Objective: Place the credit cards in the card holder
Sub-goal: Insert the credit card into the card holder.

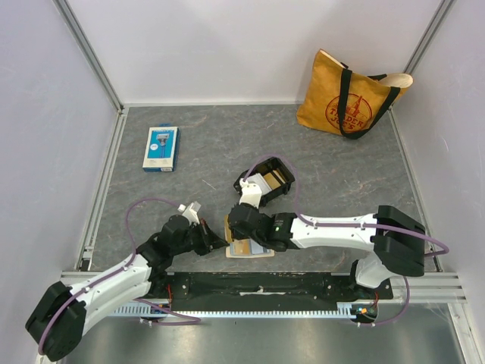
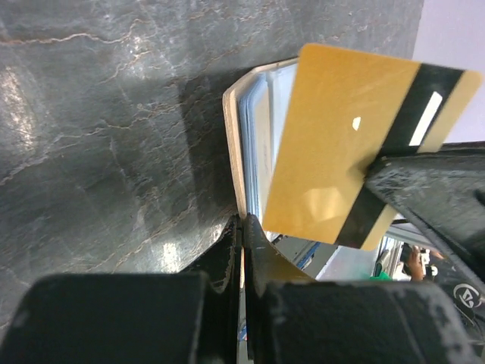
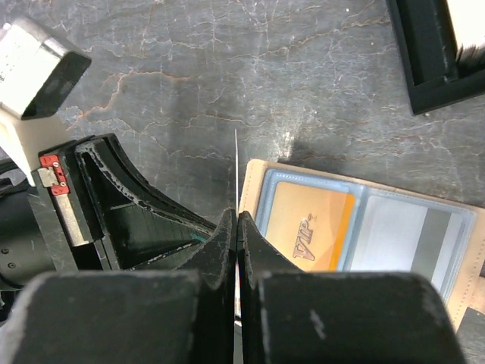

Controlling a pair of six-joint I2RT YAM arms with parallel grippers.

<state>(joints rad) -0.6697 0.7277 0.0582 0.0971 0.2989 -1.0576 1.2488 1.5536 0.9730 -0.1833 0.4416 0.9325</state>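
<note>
My left hand [image 2: 242,227] clamps the edge of the flat tan card holder [image 3: 251,186] on the grey marbled surface [image 1: 212,152]. A clear sleeve shows an orange "VIP" card [image 3: 307,224]. My right hand [image 3: 236,220] pinches a glossy gold, black-striped card [image 2: 333,144]. Beyond: mustard "Trader Joe's" tote [image 1: 341,95].

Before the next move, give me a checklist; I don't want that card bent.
1. Right gripper shut on the gold card: ok.
2. Card holder lying open: ok.
3. Left gripper shut at the holder's edge, gripping it: cannot tell.
4. Gold card lined up with a free slot: cannot tell.
5. Orange VIP card seated in its slot: ok.
</note>
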